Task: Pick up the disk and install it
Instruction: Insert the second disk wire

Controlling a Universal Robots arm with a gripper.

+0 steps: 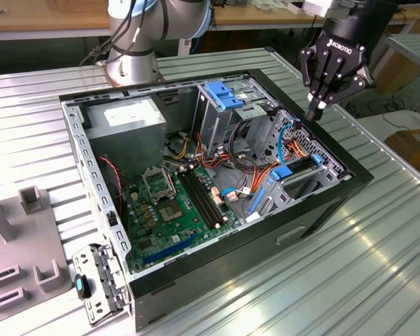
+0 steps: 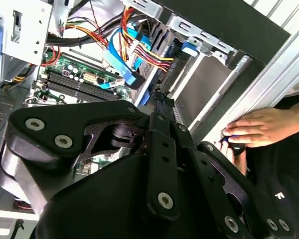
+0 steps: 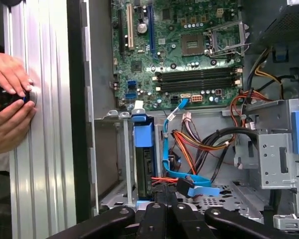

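The gripper (image 1: pixel 315 112) hangs above the open computer case (image 1: pixel 322 210), over the case's far corner on the exterior view's right, with its black fingers (image 1: pixel 313 106) drawn together to a point and nothing held between them. The same closed fingertips appear in the first wrist view (image 3: pixel 162 199) and in the second wrist view (image 2: pixel 159 102), poised just above the drive bay. The disk (image 3: pixel 144 169) sits on edge inside the drive cage (image 3: pixel 120 154) at that corner of the case, its blue rail (image 3: pixel 143 132) showing at the top of the slot in the first wrist view; in the exterior view the blue rail (image 1: pixel 283 171) marks the same bay. Orange and blue cables (image 3: pixel 189 149) run beside the cage toward the green motherboard (image 1: pixel 178 203). A person's hands (image 3: pixel 10 107) rest on the ribbed metal table (image 1: pixel 378 266) just outside the case wall, touching a small dark object (image 3: pixel 7 95).
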